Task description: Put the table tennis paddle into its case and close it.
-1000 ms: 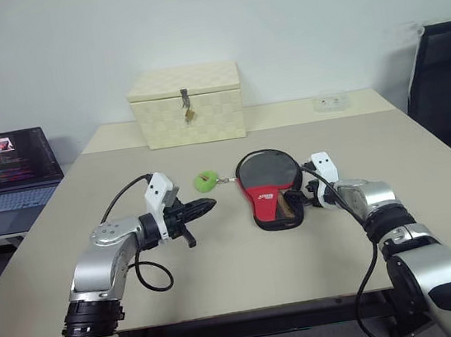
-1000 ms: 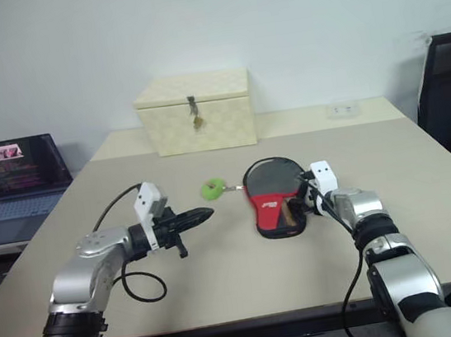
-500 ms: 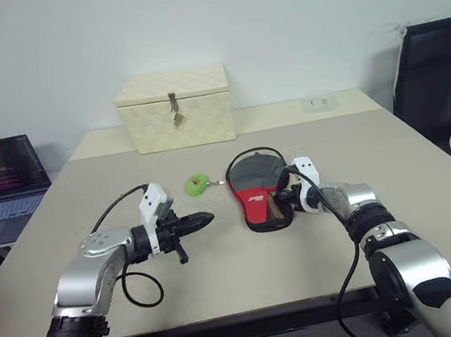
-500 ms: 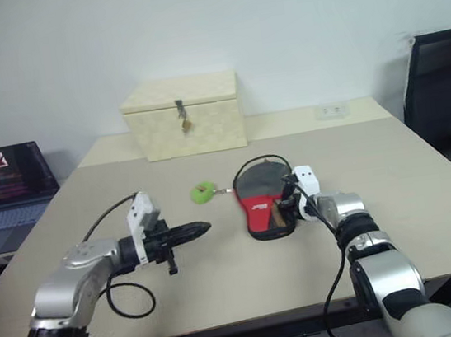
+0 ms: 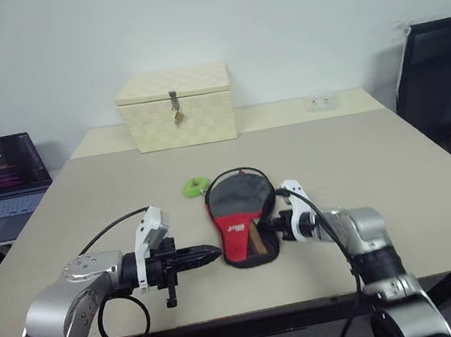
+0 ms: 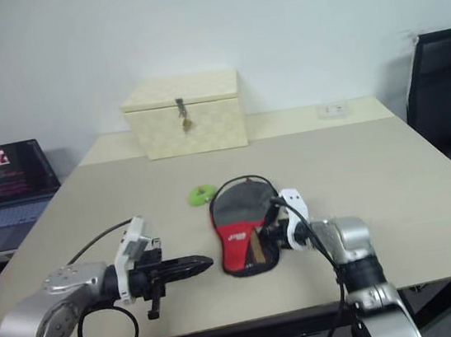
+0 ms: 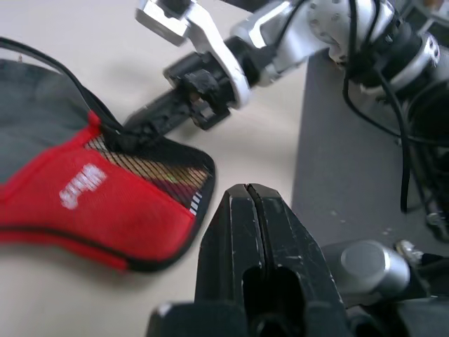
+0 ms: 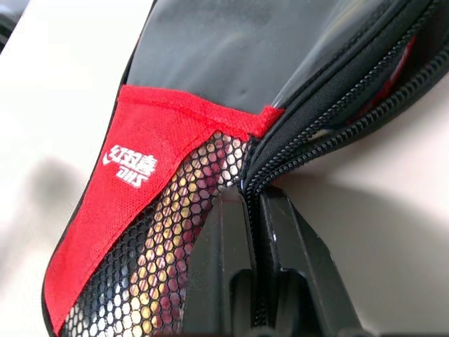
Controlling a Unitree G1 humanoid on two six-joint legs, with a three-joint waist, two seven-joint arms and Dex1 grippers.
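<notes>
Right end effector point(image 5: 268, 225) is clenched on the right edge of the case point(image 5: 240, 216), a paddle-shaped soft pouch in black fabric with a red lower part, mesh panel and white logo. The right wrist view puts the pinch on the zip seam where mesh meets red cloth. Left end effector point(image 5: 208, 255) is clenched on nothing, hovering just beside the case's lower left edge, apart from it.

Case lies flat on the beige worktop point(image 5: 391, 163), near the front middle. The zip on the right side gapes; we see red lining in the opening point(image 8: 393, 67).

Table tennis paddle point(image 5: 255, 239): we make out wood-toned stripes through the mesh, so we judge the handle sits inside the pouch. The blade is hidden under the black fabric.

Small green ring point(image 5: 194, 187) on the zip pull lies on the worktop just beyond the case's upper left.

Step in hand, as we read it: closing the zip. To do it well, we would keep the right pinch firm on the seam as an anchor, bring the left end effector to the green ring, and draw it along the curve of the track, low to the worktop, so the pouch does not lift or buckle.

Cream woven box with a metal latch point(image 5: 175, 107) stands closed at the back; contents unseen.
</notes>
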